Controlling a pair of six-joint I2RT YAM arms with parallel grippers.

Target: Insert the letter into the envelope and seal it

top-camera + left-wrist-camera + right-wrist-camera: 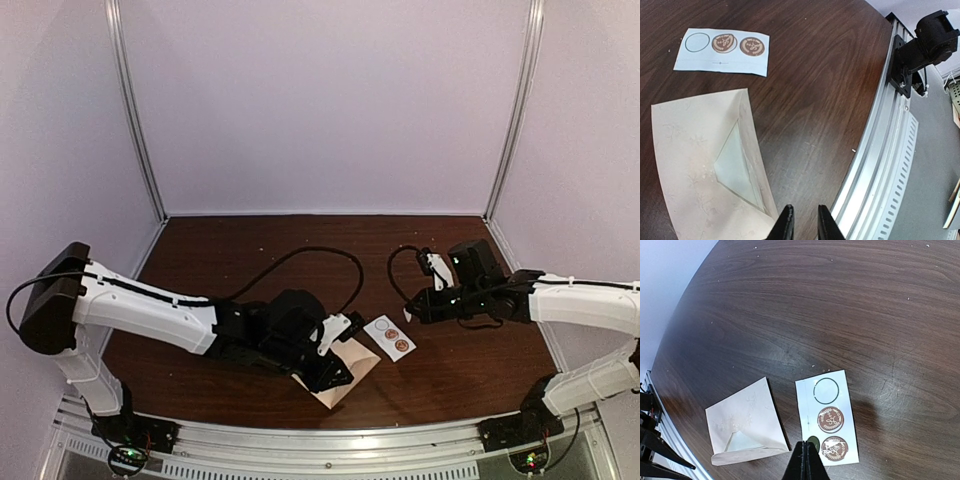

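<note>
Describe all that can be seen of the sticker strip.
The sticker strip is a white paper rectangle, lying flat on the brown table. It bears one empty ring and two round brown stickers with pale ornaments. The envelope lies beside it, apart. The shut right gripper is above one end; contact unclear.

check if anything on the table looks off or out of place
The sticker strip has an empty ring at one end where a seal is missing; two brown seals are left on it. The envelope lies skewed beside it, and one edge seems to curl upward. Nothing looks spilled or torn.
</note>
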